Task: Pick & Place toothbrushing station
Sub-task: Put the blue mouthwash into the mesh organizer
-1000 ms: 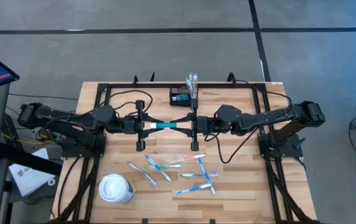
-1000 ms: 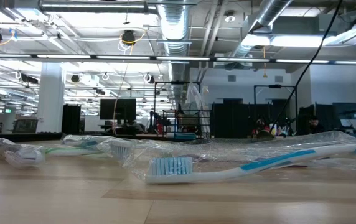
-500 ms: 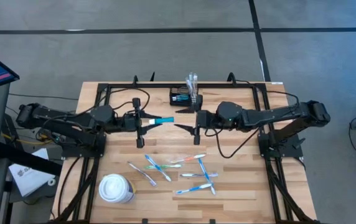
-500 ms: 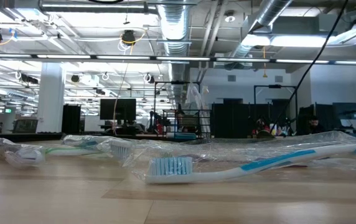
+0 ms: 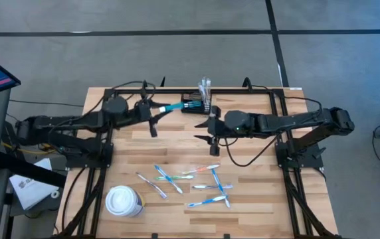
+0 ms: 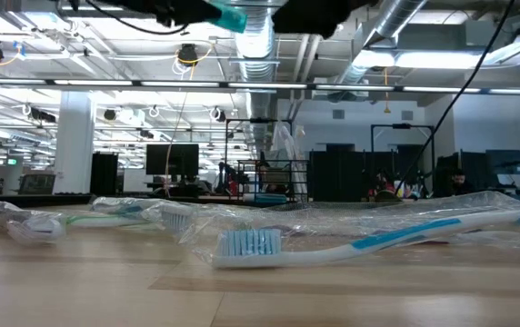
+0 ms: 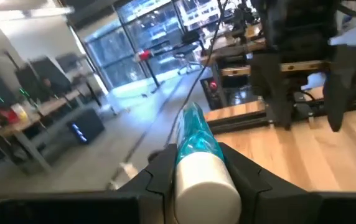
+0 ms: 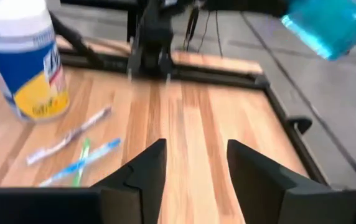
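My left jaws (image 5: 155,114), left of centre in the upper frame, grasp a teal-and-white toothpaste tube (image 5: 171,106) pointing at the toothbrushing station (image 5: 195,103) at the counter's (image 5: 256,192) upper-middle edge. My right jaws (image 5: 208,129), just below-right of it, stand released and empty.

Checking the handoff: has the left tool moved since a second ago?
Yes. In the high view the left tool, gripping the tube, has swung from mid-table toward the organiser at the far edge.
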